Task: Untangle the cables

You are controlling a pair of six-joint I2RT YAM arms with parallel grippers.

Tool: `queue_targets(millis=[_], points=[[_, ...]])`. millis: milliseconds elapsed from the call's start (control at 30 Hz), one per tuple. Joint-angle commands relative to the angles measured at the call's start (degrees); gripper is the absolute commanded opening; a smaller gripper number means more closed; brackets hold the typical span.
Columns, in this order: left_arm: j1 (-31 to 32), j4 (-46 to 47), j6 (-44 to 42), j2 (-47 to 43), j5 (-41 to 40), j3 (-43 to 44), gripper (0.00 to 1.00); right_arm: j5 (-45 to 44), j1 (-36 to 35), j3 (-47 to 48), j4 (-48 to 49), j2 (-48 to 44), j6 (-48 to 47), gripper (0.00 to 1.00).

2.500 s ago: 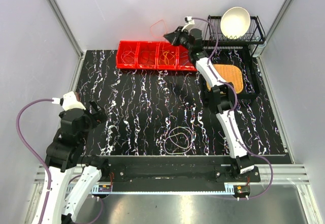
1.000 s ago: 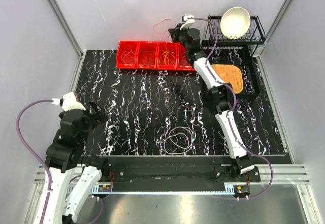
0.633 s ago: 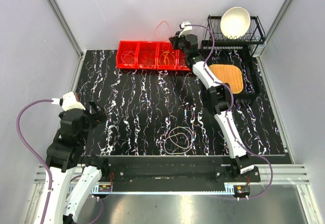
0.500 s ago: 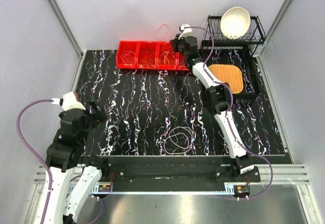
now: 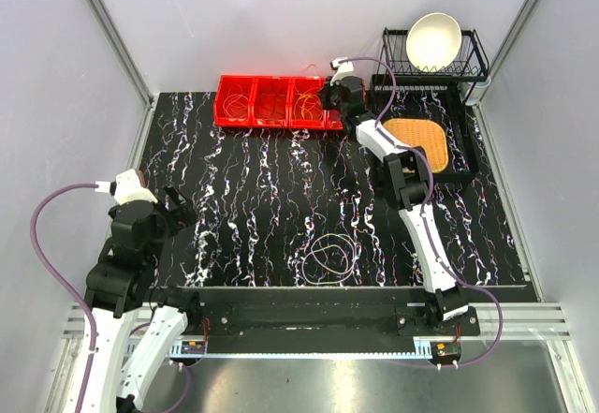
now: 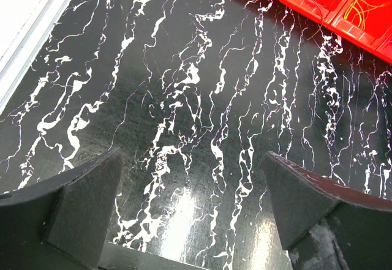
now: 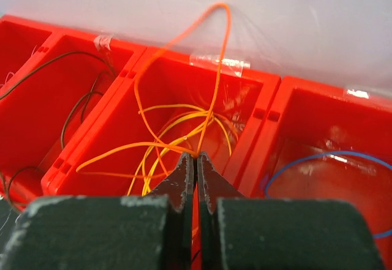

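Observation:
My right gripper [image 7: 196,157] is shut on an orange cable [image 7: 217,62] whose loop rises over the red bins [image 5: 271,102] at the table's back; in the top view the gripper [image 5: 329,97] sits at the bins' right end. Yellow and orange cables [image 7: 165,129] lie in the bin below it, dark ones [image 7: 73,108] in the bin to the left, a blue one [image 7: 318,158] to the right. A whitish cable loop [image 5: 328,257] lies on the table near the front. My left gripper [image 6: 193,212] is open and empty over bare black table at the front left [image 5: 178,209].
A black dish rack [image 5: 440,62] with a white bowl [image 5: 433,40] stands at the back right. A woven orange mat [image 5: 419,141] lies on a black tray in front of it. White walls close in the table.
My right gripper has come down and slightly right with the orange cable, from above the back wall line to the bins' right end. The left arm has not moved.

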State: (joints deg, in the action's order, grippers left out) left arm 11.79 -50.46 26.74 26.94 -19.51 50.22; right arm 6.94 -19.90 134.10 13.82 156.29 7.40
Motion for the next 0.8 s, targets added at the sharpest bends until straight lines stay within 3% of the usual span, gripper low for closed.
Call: queue_targets(millis=[0,433,633,700,767], points=[[-0.37,2.91,-0.99,-0.92,1.31,-0.03,0.99,-0.79,0.21,-4.54,1.82,-8.36,1.3,0.0],[-0.37,3.08,-1.08,-3.03,1.49,-0.12,0.99,-0.43,-1.19,-14.21,-3.89,-16.54,3.23,0.0],[-0.45,3.08,-1.08,-3.21,1.58,-0.12,0.99,-0.35,-1.63,-11.42,-7.75,-15.06,5.17,0.03],[-0.37,3.08,-1.08,-3.38,1.58,-0.21,0.99,0.09,-1.81,-9.48,-10.47,-14.17,5.26,0.06],[-0.37,3.08,-0.99,-3.38,1.49,-0.12,0.99,0.0,-1.98,-6.84,-11.97,-13.29,5.34,0.24]])
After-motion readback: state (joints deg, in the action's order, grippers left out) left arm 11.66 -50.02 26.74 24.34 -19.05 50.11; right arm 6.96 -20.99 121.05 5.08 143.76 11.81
